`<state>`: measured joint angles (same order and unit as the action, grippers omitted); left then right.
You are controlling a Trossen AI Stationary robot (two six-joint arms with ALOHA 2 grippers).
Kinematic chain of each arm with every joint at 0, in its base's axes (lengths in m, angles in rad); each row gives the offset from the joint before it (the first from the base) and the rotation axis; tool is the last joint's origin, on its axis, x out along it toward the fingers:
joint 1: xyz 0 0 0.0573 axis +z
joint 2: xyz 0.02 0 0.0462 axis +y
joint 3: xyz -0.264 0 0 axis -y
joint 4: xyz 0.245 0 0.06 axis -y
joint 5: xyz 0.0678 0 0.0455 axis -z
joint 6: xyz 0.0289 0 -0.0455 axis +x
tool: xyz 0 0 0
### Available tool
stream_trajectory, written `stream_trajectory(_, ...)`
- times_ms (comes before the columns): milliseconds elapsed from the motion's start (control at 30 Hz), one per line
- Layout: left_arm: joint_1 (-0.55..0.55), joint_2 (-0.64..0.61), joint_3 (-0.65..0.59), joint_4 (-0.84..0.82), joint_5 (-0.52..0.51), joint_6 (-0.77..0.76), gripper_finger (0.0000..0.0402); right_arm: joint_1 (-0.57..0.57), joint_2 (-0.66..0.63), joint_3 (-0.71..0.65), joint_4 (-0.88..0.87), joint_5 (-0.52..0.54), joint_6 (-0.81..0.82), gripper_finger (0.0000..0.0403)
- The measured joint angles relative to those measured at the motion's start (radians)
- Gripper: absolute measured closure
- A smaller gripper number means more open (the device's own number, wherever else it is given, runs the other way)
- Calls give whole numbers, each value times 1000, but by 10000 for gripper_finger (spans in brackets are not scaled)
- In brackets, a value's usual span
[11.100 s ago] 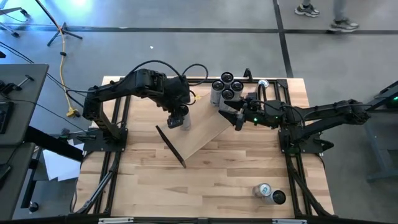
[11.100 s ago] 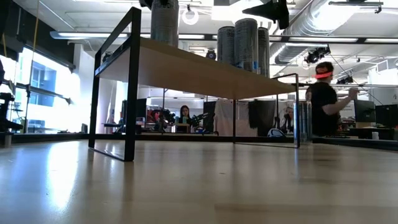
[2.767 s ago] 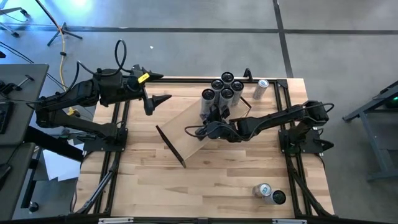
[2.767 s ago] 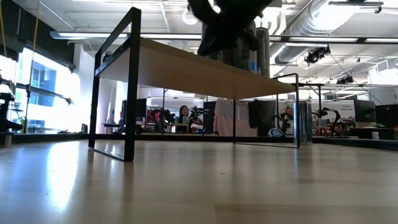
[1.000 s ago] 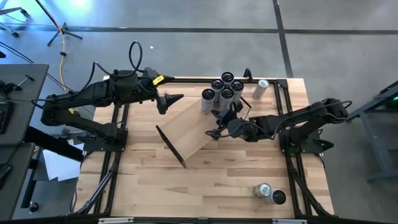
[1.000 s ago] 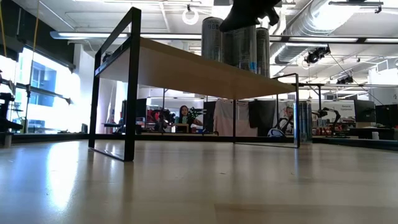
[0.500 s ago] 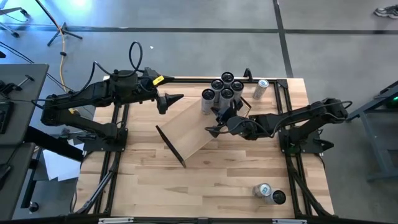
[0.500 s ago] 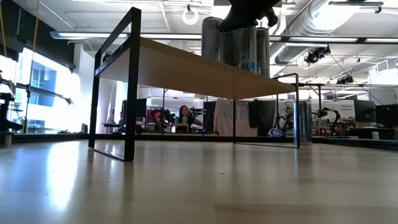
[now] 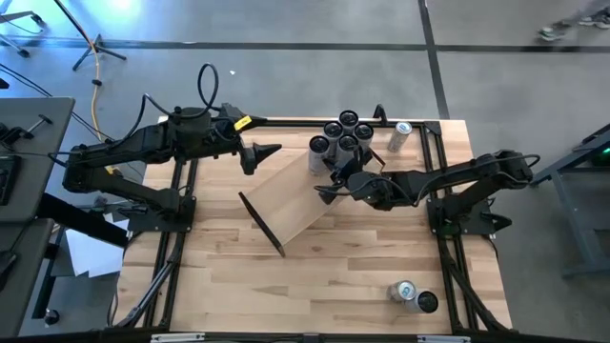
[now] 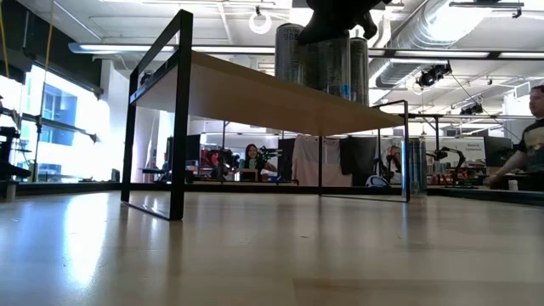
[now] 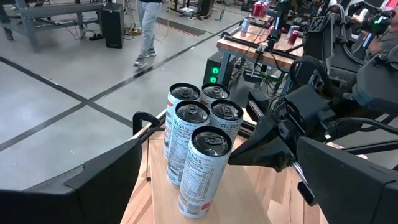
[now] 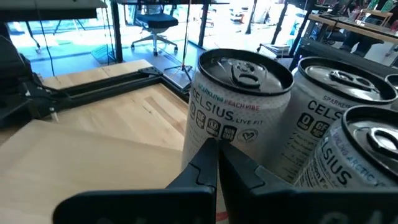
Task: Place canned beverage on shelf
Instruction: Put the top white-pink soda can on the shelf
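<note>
Several tall canned beverages stand upright in a cluster on the far right end of the pale wood shelf, which lies slantwise on the tabletop. My right gripper is shut and hovers over the shelf. Its tips point at the side of the nearest can, the one closest to the shelf's middle. My left gripper waits open above the table's far left part and faces the cans. In the low view the dark right gripper covers part of the cans. My right gripper's shut fingertips come level and slightly downward at the lower side of the nearest can, from the shelf's middle. I cannot tell whether they touch it or stop just short. The can stands upright on the board.
One can stands upright at the table's far right corner. Two more sit near the front right. The shelf's black bracket sticks out at its near left end. Black frame rails run along the table's sides.
My right gripper, now shut, has crept a little toward the table's far edge, closer to the nearest can. The cans and the shelf stand as they did.
</note>
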<state>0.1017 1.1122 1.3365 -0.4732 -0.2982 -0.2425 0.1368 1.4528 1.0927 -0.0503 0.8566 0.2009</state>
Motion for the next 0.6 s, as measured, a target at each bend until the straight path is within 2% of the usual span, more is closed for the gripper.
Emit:
stream_trajectory(333, 0, 0, 0, 0, 0, 0, 3, -8, 0, 0, 15, -4, 6, 403)
stream_trajectory(600, 0, 0, 0, 0, 0, -1, 3, -37, 0, 0, 16, -67, 26, 403)
